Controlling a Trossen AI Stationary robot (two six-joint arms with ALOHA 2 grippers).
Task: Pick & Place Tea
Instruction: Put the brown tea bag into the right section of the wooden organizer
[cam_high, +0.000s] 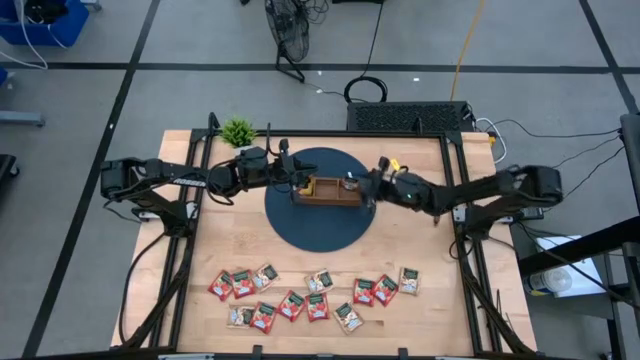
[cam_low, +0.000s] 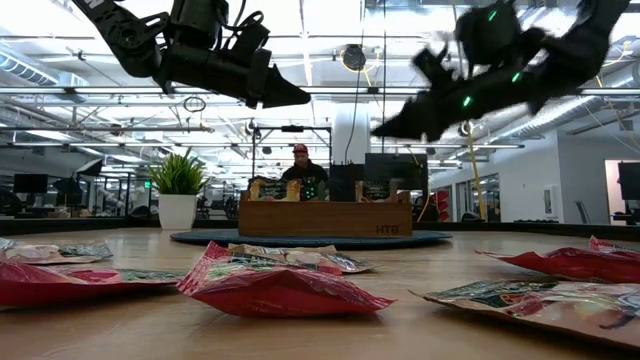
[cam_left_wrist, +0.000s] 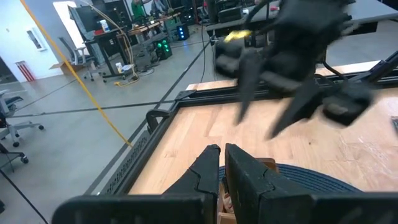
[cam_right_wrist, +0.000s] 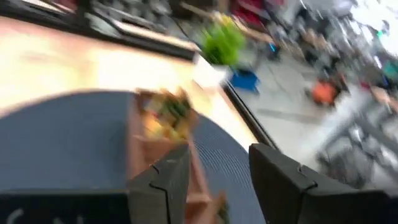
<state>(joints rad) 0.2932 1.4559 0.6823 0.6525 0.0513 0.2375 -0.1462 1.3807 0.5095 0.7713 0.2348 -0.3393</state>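
My tea sachets, red, orange and green-and-white, lie flat in a loose row along the desk's near edge; a few stand in the wooden tray.

Grey floor w/ black tape lines, floor fan top centre, ceiling strip lights, office chairs left

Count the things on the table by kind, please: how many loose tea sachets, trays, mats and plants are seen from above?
Loose tea sachets: 12
Wooden tray: 1 (the sachets inside it are too hidden to count)
Round blue mat: 1
Potted plant: 1
Total: 15
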